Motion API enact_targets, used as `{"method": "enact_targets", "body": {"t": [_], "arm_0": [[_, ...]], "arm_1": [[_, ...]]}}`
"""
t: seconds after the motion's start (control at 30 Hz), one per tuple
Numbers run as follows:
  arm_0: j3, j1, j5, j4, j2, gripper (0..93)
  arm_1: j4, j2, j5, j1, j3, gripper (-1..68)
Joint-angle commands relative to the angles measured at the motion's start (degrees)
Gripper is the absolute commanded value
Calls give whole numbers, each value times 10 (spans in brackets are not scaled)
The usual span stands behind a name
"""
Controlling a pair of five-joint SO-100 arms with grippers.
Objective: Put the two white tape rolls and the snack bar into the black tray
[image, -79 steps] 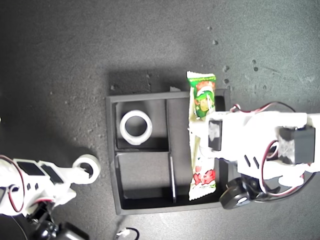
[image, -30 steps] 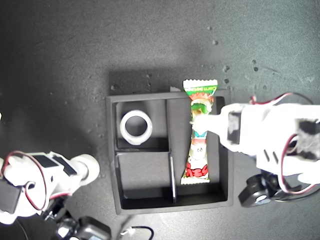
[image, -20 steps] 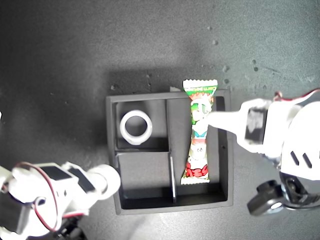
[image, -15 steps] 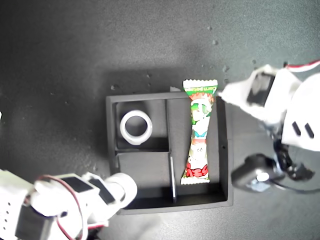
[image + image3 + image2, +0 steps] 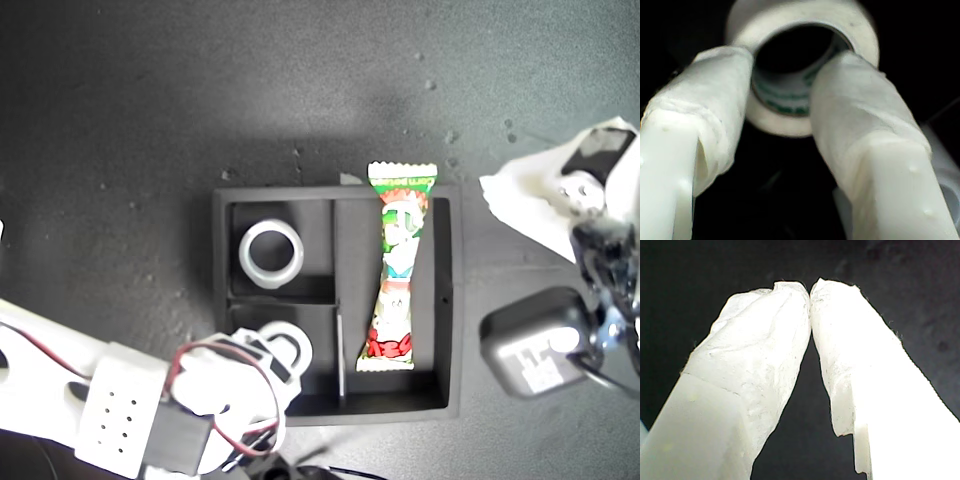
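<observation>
Second gripper (image 5: 782, 90) clamped on green-cored tape roll (image 5: 800, 65) above black tray (image 5: 222, 300); first gripper (image 5: 810, 290) closed, empty. Risk: roll snagging a finger.

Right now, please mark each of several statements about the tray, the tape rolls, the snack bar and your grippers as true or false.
1. The snack bar lies in the long compartment of the black tray. True.
2. My first gripper holds the snack bar. False: its fingers are shut on nothing.
3. My second gripper grips the smaller tape roll. True.
4. The larger tape roll lies outside the tray. False: it is in a small compartment.
5. Both small compartments hold a roll lying free. False: one roll is gripped.
</observation>
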Motion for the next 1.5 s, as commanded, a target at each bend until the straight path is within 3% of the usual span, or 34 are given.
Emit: {"method": "enact_targets", "body": {"t": [0.0,0.1,0.17,0.2,0.6,0.97,1.27,1.47], "arm_0": [[-126,6,6,59,-39,128],[-328,8,5,171,-132,134],[-593,8,11,273,-253,132],[-618,7,27,274,-254,134],[-285,-44,23,272,44,50],[22,-103,-4,261,301,2],[367,-144,-38,139,555,2],[700,-150,-71,-40,788,1]], "arm_1": [[4,48,60,-6,-3,-4],[4,59,99,-8,10,-4],[4,79,128,-7,47,-4],[4,96,143,-7,74,-4],[-8,396,229,0,438,-5],[-185,737,236,11,928,-5],[-289,870,225,3,1153,-5],[-361,954,200,14,1317,-6]]}}
